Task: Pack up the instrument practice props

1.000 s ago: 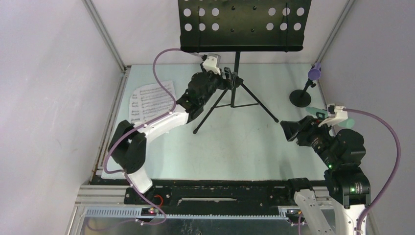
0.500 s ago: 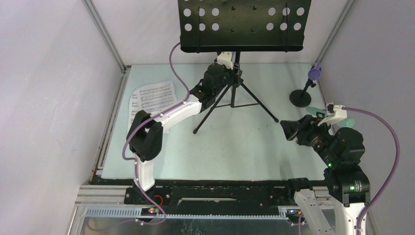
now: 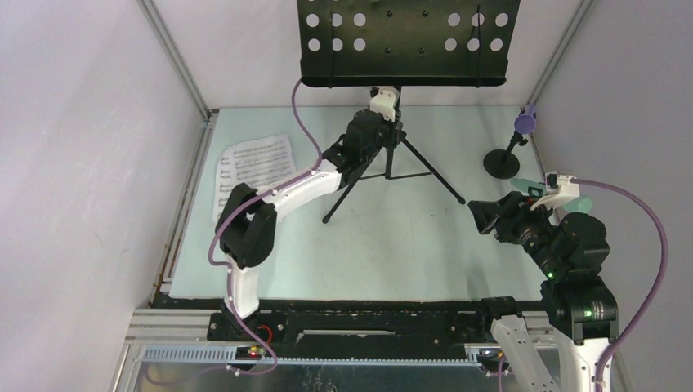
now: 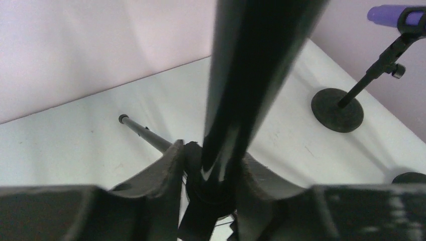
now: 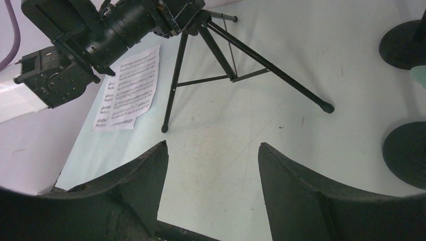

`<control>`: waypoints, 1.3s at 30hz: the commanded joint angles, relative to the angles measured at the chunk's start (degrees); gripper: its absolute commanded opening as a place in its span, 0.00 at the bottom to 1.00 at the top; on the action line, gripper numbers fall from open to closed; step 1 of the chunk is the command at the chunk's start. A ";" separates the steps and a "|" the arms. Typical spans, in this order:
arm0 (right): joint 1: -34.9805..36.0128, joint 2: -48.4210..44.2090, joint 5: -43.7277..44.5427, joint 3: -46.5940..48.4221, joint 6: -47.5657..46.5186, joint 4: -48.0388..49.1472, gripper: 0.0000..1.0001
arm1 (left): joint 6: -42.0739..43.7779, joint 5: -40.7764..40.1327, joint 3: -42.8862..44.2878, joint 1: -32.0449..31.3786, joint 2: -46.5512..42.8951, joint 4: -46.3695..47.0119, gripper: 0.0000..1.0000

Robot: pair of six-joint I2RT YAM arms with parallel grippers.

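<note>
**Pale desk inside a white-walled cell: left hand at the music rack's pole**

Pale green desk [image 3: 392,245], enclosed by white walls, carries all the props. The music rack [image 3: 400,41] stands upright at the far middle. It is matte black, with a wide perforated plate [image 3: 359,20] pierced by rows of round holes and a shallow lip along its lower edge. A slim glossy pole [image 4: 236,75] runs down to three spread tripod legs [image 5: 266,65] tipped with small round feet.

The left hand [image 4: 211,153] reaches to the pole just above the leg hub, one finger on each side. Whether the fingers press the pole or only straddle it cannot be told.

The right hand [image 5: 212,146] hovers high over the near right of the desk, released, its fingers apart with nothing between them.

White sheet-music pages [image 3: 253,167] lie flat at the far left, well apart from the rack. A purple microphone [image 3: 527,122] sits tilted in a short black mic holder [image 3: 500,163] with a round base at the far right. A mint-green microphone [image 3: 521,185] shows just behind the right arm, largely hidden, and a second round base [image 5: 407,150] lies near the first.
</note>
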 commanded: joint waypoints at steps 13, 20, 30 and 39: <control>0.21 0.31 0.81 -0.55 -0.71 -0.32 0.69 | 10.49 15.83 -1.72 -0.12 -9.87 -4.85 0.00; 0.55 -0.71 -6.00 -7.03 3.92 5.25 0.66 | 15.03 25.23 -11.33 1.20 -18.03 -5.80 0.00; 11.00 5.02 -1.23 -15.26 10.70 15.94 0.61 | 15.31 28.60 -19.86 2.39 -22.46 -4.02 0.00; 20.91 19.45 14.06 -18.76 13.87 30.51 0.56 | 12.37 27.42 -22.59 2.38 -23.33 -2.09 0.00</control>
